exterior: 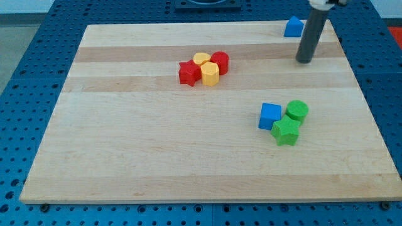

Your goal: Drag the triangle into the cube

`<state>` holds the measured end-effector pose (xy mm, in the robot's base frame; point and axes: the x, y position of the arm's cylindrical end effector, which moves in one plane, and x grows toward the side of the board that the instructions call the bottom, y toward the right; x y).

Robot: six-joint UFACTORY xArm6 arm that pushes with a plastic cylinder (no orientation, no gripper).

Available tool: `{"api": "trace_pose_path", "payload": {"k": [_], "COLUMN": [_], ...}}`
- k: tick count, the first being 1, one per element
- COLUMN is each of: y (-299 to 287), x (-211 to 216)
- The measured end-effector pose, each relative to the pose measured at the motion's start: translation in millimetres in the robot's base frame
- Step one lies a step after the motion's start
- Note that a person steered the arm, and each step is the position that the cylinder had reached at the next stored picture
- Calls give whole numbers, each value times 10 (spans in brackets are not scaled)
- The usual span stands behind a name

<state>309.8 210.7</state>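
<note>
The wooden surface [125, 157] carries two clusters. My tip [304, 61] has no claw to tell of; it sits just below-right of the blue triangle [293, 27] at the view's top. The blue cube [270, 116] lies well below, touching the green star [286, 132] and green cylinder [297, 111].

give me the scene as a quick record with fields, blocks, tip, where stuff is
board: wooden table top on a blue pegboard
blue triangle: near the view's top right edge
blue cube: lower right, beside the green blocks
green cylinder: right of the cube
green star: below the cylinder, touching the cube
red star: left end of the centre cluster
yellow blocks: two, and, shapes unclear
red cylinder: right end of the cluster
my tip: below and right of the triangle, apart from it
</note>
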Motion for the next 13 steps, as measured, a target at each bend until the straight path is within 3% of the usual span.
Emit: {"api": "trace_pose_path", "payload": {"k": [2,3,4,7,13], "y": [573,578,474,-292,-159], "x": [-526,-995,-1185,-1127,-479]}}
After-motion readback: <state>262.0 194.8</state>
